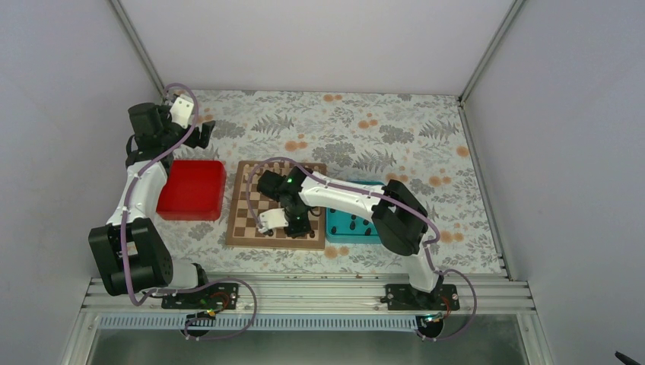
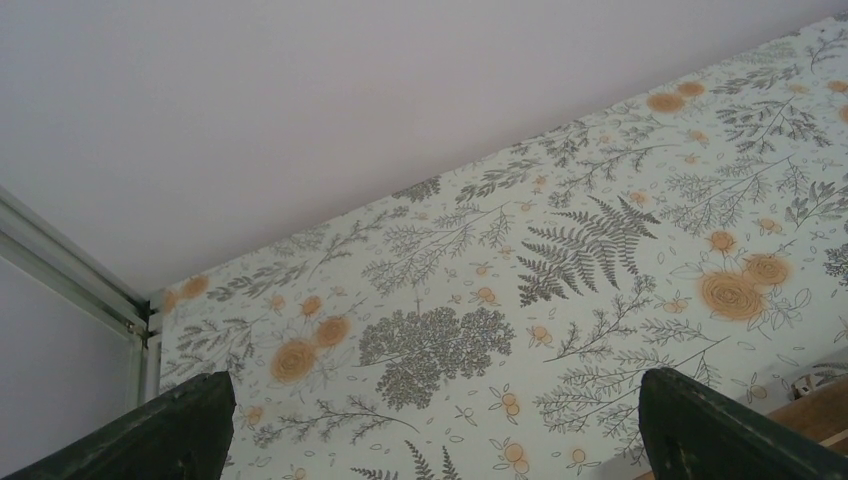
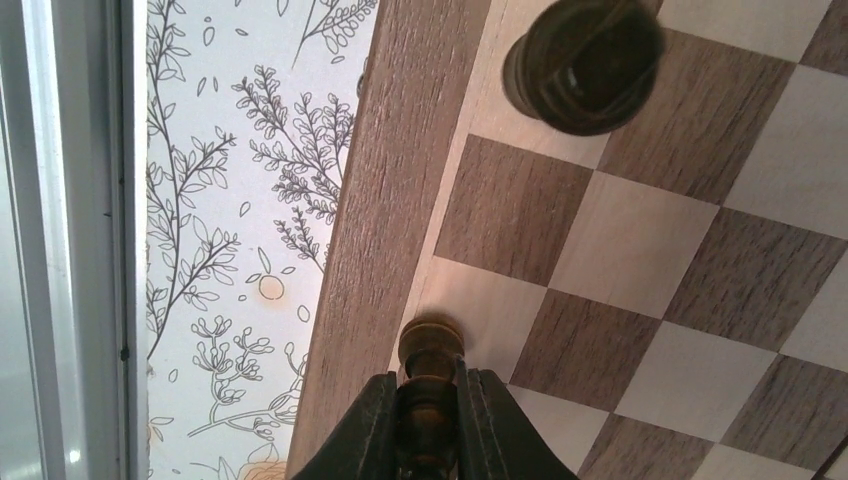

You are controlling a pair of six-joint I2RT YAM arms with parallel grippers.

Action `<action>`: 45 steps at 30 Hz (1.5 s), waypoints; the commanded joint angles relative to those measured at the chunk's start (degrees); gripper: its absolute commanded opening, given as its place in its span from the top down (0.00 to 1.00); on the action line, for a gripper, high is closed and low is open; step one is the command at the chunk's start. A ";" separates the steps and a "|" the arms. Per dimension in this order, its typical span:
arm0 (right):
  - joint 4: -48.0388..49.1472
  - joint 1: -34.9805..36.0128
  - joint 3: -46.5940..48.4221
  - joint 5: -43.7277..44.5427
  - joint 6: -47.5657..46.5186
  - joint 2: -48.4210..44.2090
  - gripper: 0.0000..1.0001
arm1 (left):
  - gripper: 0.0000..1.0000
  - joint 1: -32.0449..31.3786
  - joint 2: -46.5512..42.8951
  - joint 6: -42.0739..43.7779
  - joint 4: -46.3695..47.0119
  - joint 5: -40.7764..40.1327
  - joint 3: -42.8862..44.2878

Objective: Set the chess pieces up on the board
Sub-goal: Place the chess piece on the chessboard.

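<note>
One dark chess piece (image 3: pixel 430 348) sits pinched in the right gripper (image 3: pixel 430 390), its long axis in line with the jaws and its end over a pale square at the edge of the board (image 3: pixel 640 250); another piece (image 3: pixel 583 65) stands farther along that edge. The left gripper (image 2: pixel 432 405) hangs well apart over the tablecloth (image 2: pixel 560 250), jaws spread wide, so the set-down likely falls to the right arm.

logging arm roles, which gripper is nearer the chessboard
Right. The right gripper is over the chessboard, shut on a dark chess piece; the left gripper is off it, beyond the red tray.
</note>
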 commanded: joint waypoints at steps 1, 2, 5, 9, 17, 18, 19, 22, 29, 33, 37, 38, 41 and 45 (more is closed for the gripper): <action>1.32 0.58 -0.41 -1.57 1.00 -1.62 0.95 | 0.00 0.26 -1.35 0.37 0.80 0.18 -0.79; 1.26 0.66 -0.29 -1.57 0.98 -1.49 0.95 | 0.00 0.26 -1.35 0.37 0.78 0.21 -0.82; 1.25 0.76 0.04 -1.39 0.91 -0.95 0.95 | 0.00 0.26 -1.35 0.45 0.73 0.22 -0.63; 1.26 0.80 0.72 -1.19 0.80 -0.44 0.95 | 0.00 0.26 -1.27 0.63 0.72 0.22 -0.47; 0.78 0.76 2.65 -0.64 0.32 0.86 0.95 | 0.00 0.26 -0.91 0.72 0.85 0.25 -0.27; 0.65 0.76 2.79 -0.62 0.28 1.04 0.95 | 0.00 0.26 -0.96 0.68 0.90 0.31 -0.26; 0.83 0.76 2.81 -0.48 0.27 1.14 0.95 | 0.00 0.26 -0.92 0.72 0.94 0.30 -0.25; 0.77 0.71 3.06 -0.42 0.01 1.70 0.95 | 0.00 0.26 -0.74 0.85 0.95 0.44 -0.17; 0.46 0.67 3.46 -0.43 -0.41 2.74 0.95 | 0.00 0.26 -0.45 1.17 1.17 0.44 -0.53; 0.52 0.58 3.48 0.09 -0.44 3.27 0.95 | 0.00 0.28 -0.27 1.16 1.37 0.35 -0.61; 0.39 0.58 3.78 0.22 -0.42 3.23 0.94 | 0.00 0.34 -0.05 1.16 1.47 0.43 -0.71; 0.37 0.59 3.78 0.27 -0.35 3.21 0.94 | 0.00 0.34 0.03 1.16 1.48 0.47 -0.63; 0.29 0.51 3.85 0.35 -0.34 3.12 0.90 | 0.00 0.35 0.22 1.16 1.52 0.53 -0.60; 0.03 0.49 3.96 0.53 -0.34 2.57 0.82 | 0.00 0.34 0.40 1.00 1.60 0.85 -0.61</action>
